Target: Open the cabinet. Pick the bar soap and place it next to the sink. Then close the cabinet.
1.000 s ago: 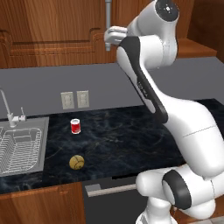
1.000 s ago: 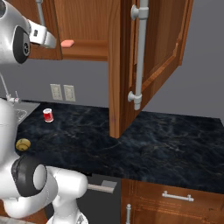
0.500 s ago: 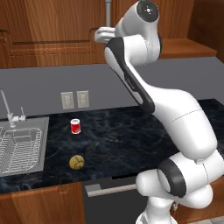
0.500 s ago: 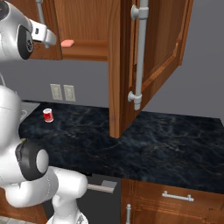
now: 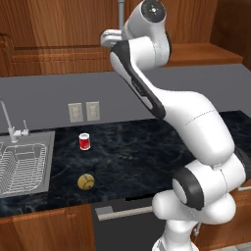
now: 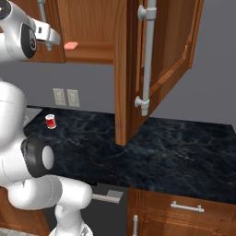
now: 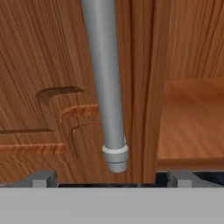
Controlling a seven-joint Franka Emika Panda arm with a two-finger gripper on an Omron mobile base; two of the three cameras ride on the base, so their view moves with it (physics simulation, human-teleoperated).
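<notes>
Arm (image 5: 196, 122): glossy white rounded shells, tube-like links swelling into bulbous housings. Joints: dark grey to black bands where the shells meet, with round dark end caps, one (image 5: 152, 9) on the housing just behind the claw, one (image 6: 31, 40) on the same housing from the other side, and one (image 6: 36, 157) low on the body. Claw (image 7: 112, 178): two small grey square-edged fingertips (image 7: 43, 178). No cables or screws can be made out, only small light markings.
</notes>
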